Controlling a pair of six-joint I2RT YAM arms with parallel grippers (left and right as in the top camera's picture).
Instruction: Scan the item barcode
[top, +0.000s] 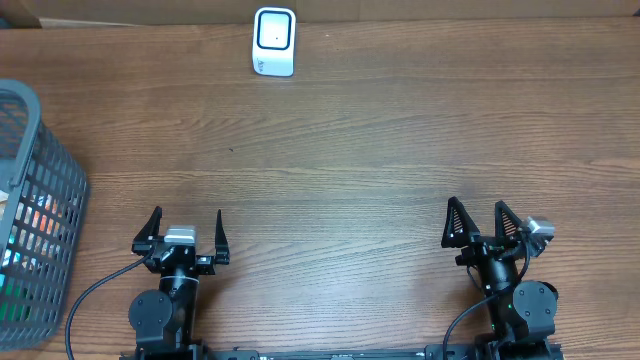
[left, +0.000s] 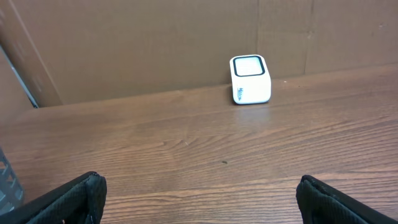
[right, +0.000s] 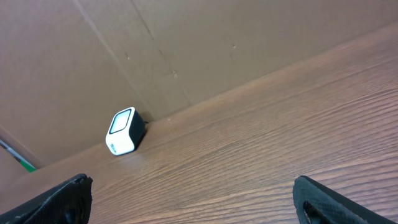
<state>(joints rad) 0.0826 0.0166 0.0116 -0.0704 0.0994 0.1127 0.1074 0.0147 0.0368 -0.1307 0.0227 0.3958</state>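
Both pairs of jaws hang released and empty; the items (top: 40, 215) lie in the basket (top: 58, 190) far left; the left jaws should reach there, gripping clear of the barcode for the scanner (top: 274, 42).

**Left arm** (top: 165, 308): folded low at near edge, left side of scene; wrist aimed toward far side.
**Left gripper** (top: 188, 213): jaws spread fully wide, nothing between them; left fingers (left: 68, 200) black, seen at both lower corners of wrist view.
**Right arm** (top: 520, 305): folded low at near edge, right side; wrist turned slightly toward left.
**Right gripper** (top: 477, 204): jaws likewise spread wide, holding nothing; right fingers (right: 59, 198) at lower corners of wrist view.
Arms well apart.
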